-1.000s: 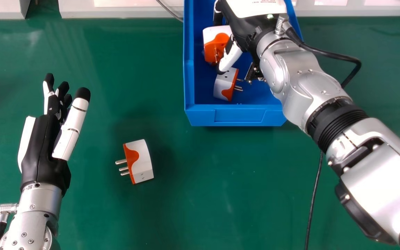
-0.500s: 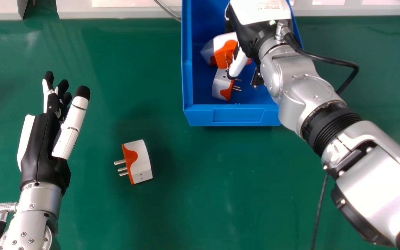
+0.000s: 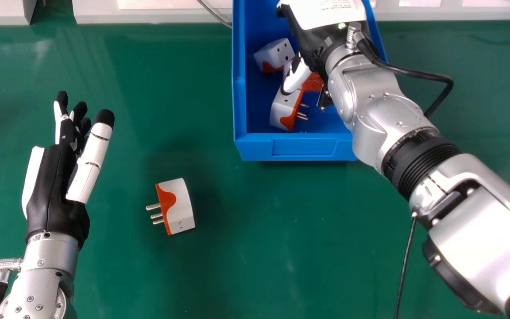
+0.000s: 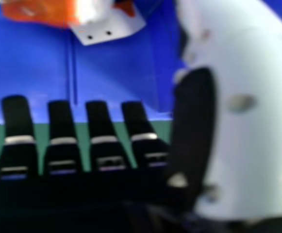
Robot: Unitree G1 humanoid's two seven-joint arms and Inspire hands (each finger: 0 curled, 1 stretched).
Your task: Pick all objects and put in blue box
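Observation:
Over the blue box (image 3: 311,148) is my right hand (image 3: 310,37), open and palm down, its thumb pointing toward the box's near part. Three white-and-orange plug adapters lie inside: one at the left (image 3: 275,52), one partly hidden beneath the hand (image 3: 312,83), and one nearer the front wall (image 3: 283,111). In the right hand view, the fingers of my right hand (image 4: 61,150) are straight, with two adapters, an orange-sided one (image 4: 43,10) and a white one (image 4: 112,30), away from them. Another adapter (image 3: 179,206) rests on the table, right of my open left hand (image 3: 56,186).
The green table (image 3: 255,248) surrounds the box. A black cable (image 3: 405,266) runs down beside the right forearm, which crosses the right side. White frames (image 3: 157,14) line the table's far edge, where a thin grey cable (image 3: 213,12) comes down by the box.
The orange-and-white adapter by my right thumb has dropped away from it, deeper and rightward in the box. My right hand shifted right, then slightly back left. My left hand stays still.

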